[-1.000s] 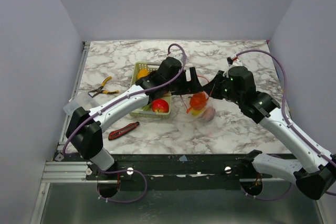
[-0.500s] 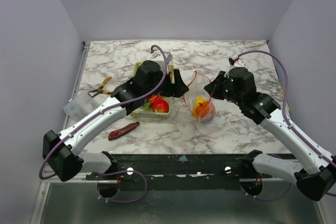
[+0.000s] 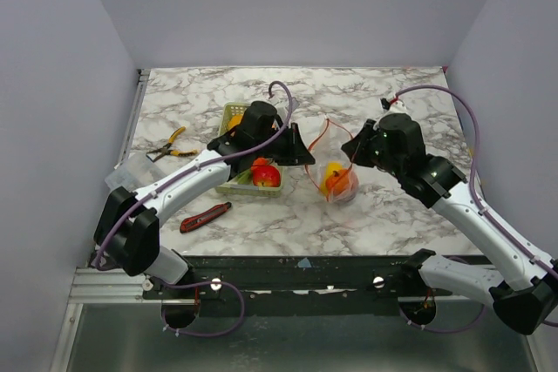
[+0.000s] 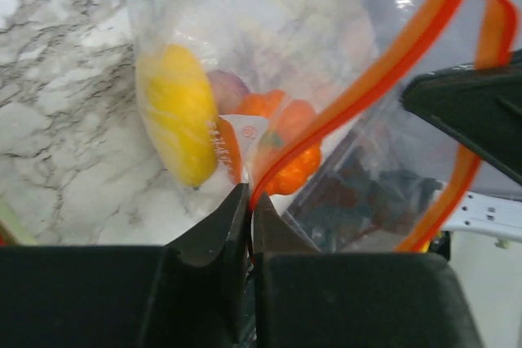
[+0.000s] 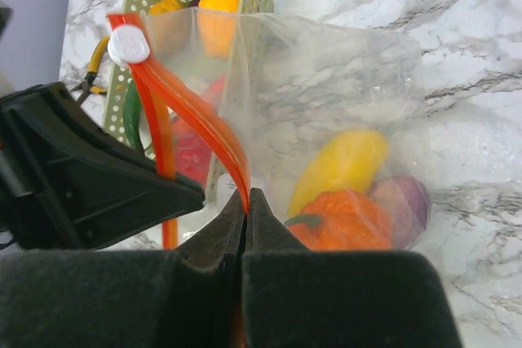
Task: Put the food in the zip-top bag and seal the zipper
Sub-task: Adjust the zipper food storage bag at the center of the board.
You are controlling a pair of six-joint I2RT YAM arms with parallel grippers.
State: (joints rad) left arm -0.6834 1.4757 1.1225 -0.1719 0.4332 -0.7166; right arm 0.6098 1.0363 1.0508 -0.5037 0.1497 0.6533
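Note:
The clear zip-top bag (image 3: 336, 182) hangs upright between my two grippers, its bottom on the marble. Its orange-red zipper (image 3: 326, 125) arches open above it, with a white slider (image 5: 129, 45) at one end. My left gripper (image 4: 251, 197) is shut on one side of the zipper (image 4: 367, 79). The other side of the zipper (image 5: 196, 120) is pinched in my right gripper (image 5: 247, 197), which is also shut. Inside the bag lie yellow food (image 5: 338, 165), orange food (image 5: 347, 222) and purple food (image 5: 404, 205).
A pale green mesh basket (image 3: 228, 119) stands left of the bag, holding a red piece (image 3: 267, 175) and yellow and green ones. A red-and-black utility knife (image 3: 206, 216) lies near the front left. Yellow-handled pliers (image 3: 170, 145) lie at the far left.
The left gripper was open at the bag's left side; it has shut on the zipper. The bag now stands upright. The right gripper has kept its hold.

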